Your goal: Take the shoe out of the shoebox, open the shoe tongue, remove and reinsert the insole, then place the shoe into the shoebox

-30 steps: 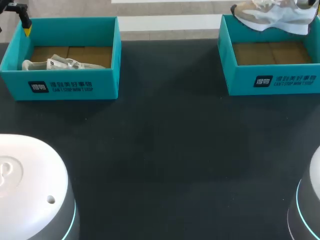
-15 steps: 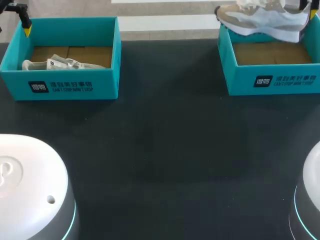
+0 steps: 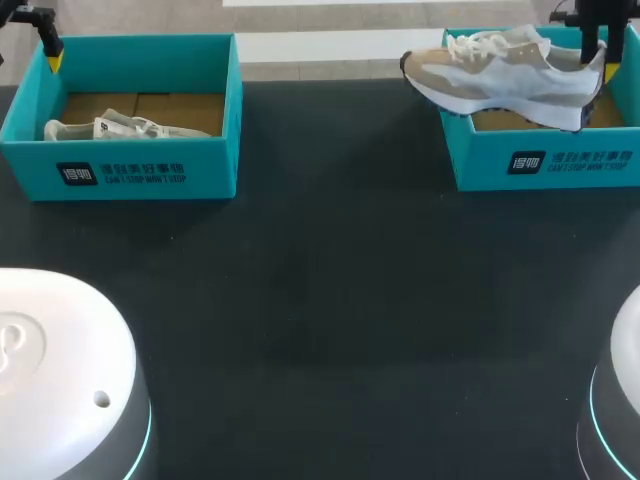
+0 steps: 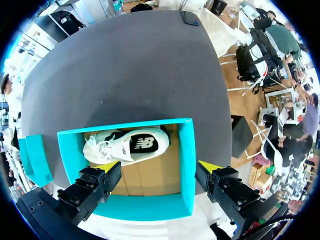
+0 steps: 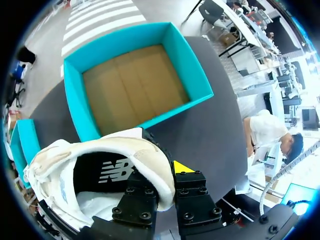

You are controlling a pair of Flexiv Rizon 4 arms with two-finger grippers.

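Note:
A beige and white sneaker (image 3: 500,75) hangs over the left wall of the right teal shoebox (image 3: 540,162), toe pointing left past the box. My right gripper (image 3: 592,48) is shut on its heel. In the right wrist view the heel collar of this sneaker (image 5: 100,165) sits clamped in that gripper (image 5: 165,172), and the shoebox (image 5: 75,105) beneath shows only its bare cardboard floor. A second white sneaker (image 3: 120,128) lies in the left teal shoebox (image 3: 130,172). My left gripper (image 4: 159,169) stands open above that box (image 4: 186,165), over the white sneaker (image 4: 127,147).
The two shoeboxes stand at the far left and far right of the dark table (image 3: 330,300). Both arm bases show at the near corners, the left one (image 3: 60,380) white and rounded.
My right arm has carried the beige sneaker toward me and to the left, from above the box's back wall to over its left wall. The left arm has not moved.

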